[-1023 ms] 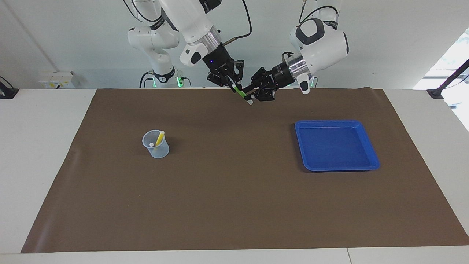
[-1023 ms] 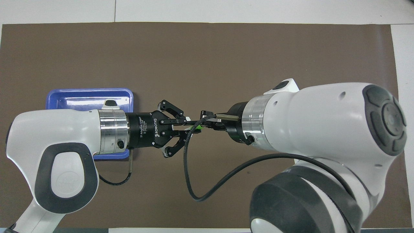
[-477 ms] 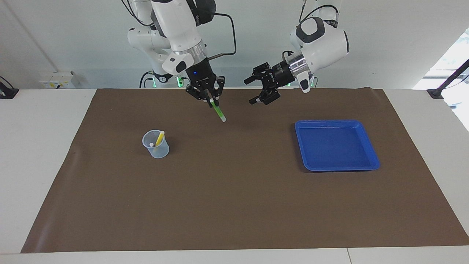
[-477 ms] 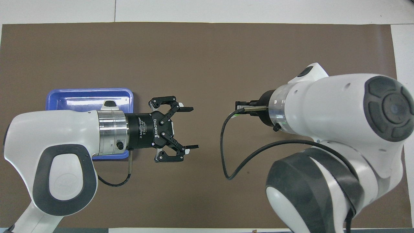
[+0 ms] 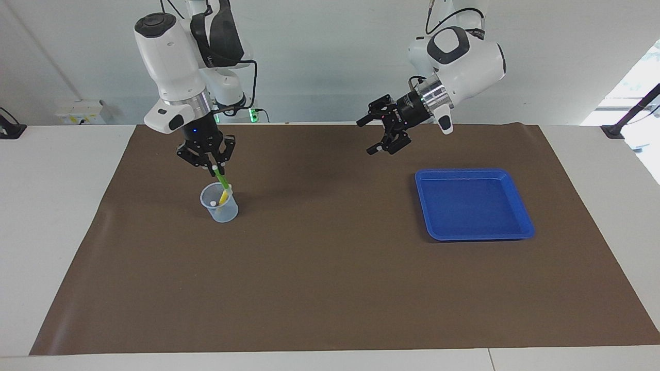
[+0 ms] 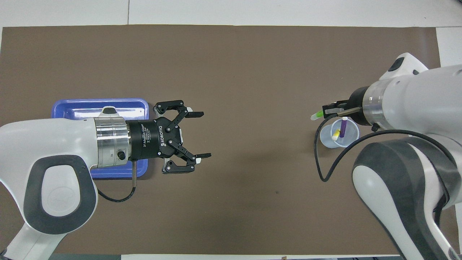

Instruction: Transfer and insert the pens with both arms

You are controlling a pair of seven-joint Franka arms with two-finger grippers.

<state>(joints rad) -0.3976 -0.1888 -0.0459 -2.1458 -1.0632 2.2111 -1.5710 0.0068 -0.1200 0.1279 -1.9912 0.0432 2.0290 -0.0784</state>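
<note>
From across the table, the right gripper (image 5: 212,166) pinches the green pen (image 5: 221,179) by its upper end and holds it up beside the clear plastic cup (image 5: 220,203) at the right arm's end of the brown mat (image 5: 330,288). The pen's long axis slants down and away from the robots, its lower end still well above the cup's rim and off to its side, with the yellow pen (image 5: 225,195) leaning inside. That's the relation that matters: the mouth lies well below the fingers and to the side, so the pen must still move across and down. The left gripper (image 5: 380,135) waits in the air with its fingers spread and nothing in them, over bare mat beside the empty blue tray (image 5: 521,216). From overhead, the right gripper (image 6: 334,110) holds the green pen (image 6: 317,115) pointing outward beside the cup, and inside stand the purple pen (image 6: 344,127) and the yellow pen (image 6: 336,135). Those two crowd the opening, so the tip may knock them. The left gripper (image 6: 197,134) is splayed wide near the tray (image 6: 65,108), well apart from the cup.
</note>
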